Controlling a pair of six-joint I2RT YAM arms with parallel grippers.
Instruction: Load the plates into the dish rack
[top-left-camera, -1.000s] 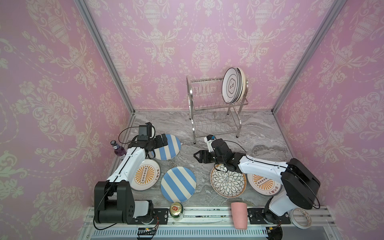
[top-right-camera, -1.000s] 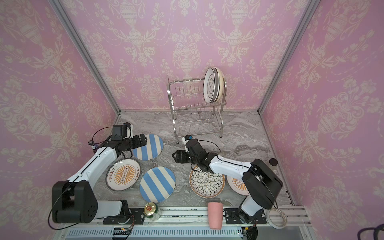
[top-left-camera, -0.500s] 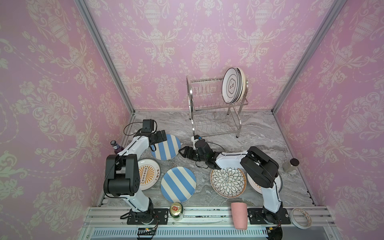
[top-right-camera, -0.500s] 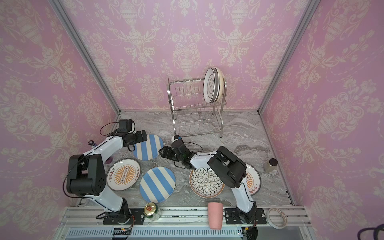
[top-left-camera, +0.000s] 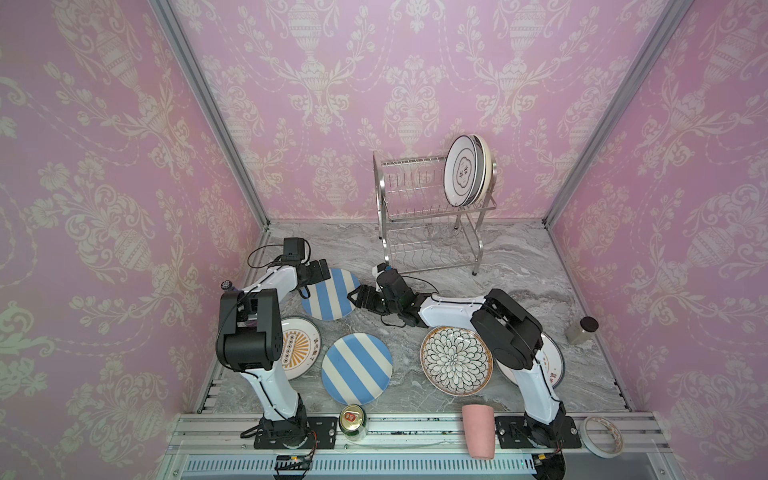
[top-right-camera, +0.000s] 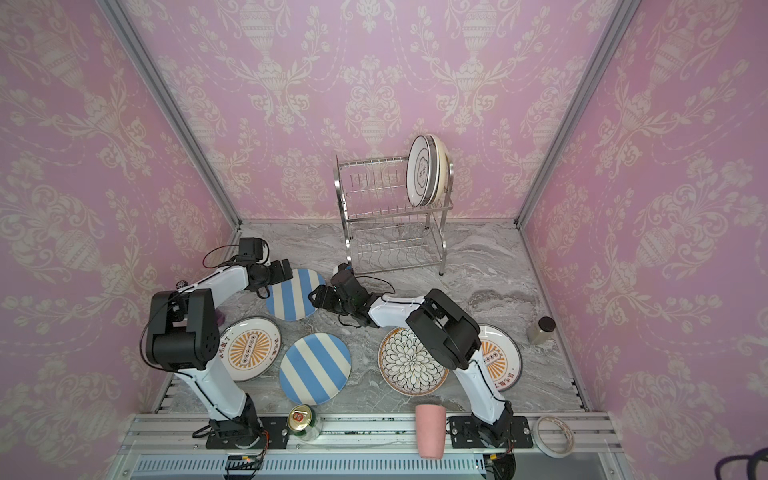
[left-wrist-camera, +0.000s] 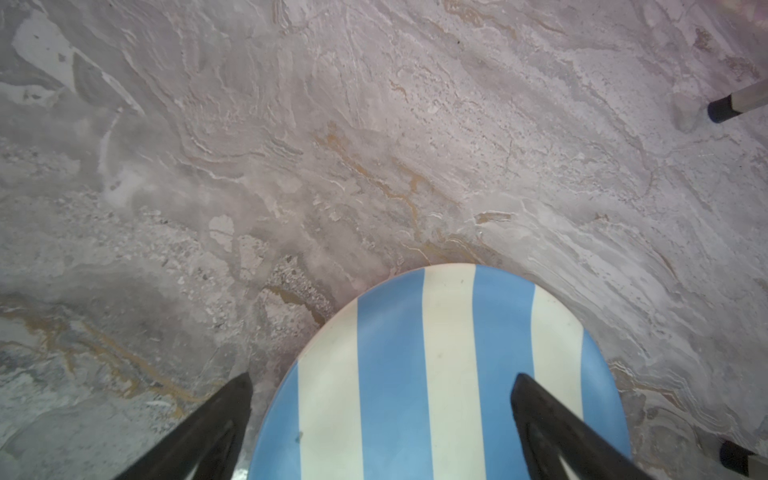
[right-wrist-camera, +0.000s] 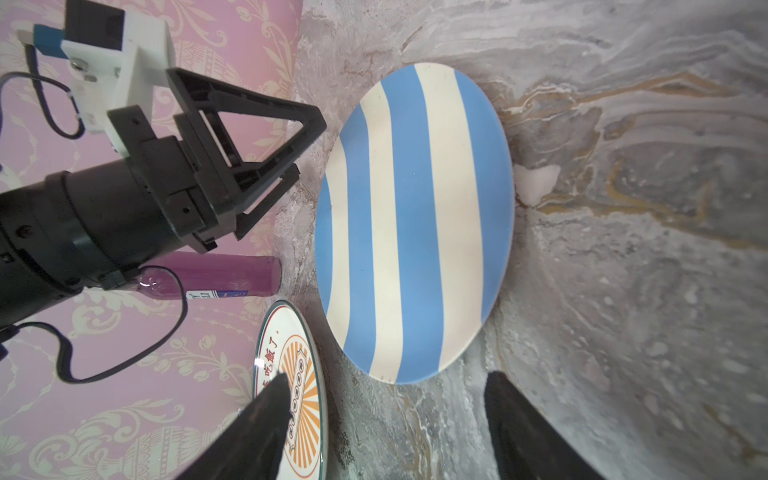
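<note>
Now: left jaws wide open, empty, at rim of striped plate (top-left-camera: 330, 300) lying flat on worktop (top-left-camera: 519, 266); right jaws part open, empty, just short of plate's opposite edge.

Right gripper (top-left-camera: 354, 300) has swung across to the far striped plate (top-left-camera: 330, 299).

Broad blue and cream stripes cover the far striped plate (top-left-camera: 330, 293) and the near striped plate (top-left-camera: 356, 370). The left sunburst plate (top-left-camera: 297, 349) and the right sunburst plate (top-right-camera: 498, 359) are white with orange rays. The petal plate (top-left-camera: 456, 359) has dark petal outlines on white inside an orange-brown rim. The dish rack (top-left-camera: 428, 216) is shiny steel, the worktop (top-left-camera: 519, 257) grey marble with ochre veins, and the cup (top-left-camera: 478, 430) pink.
</note>
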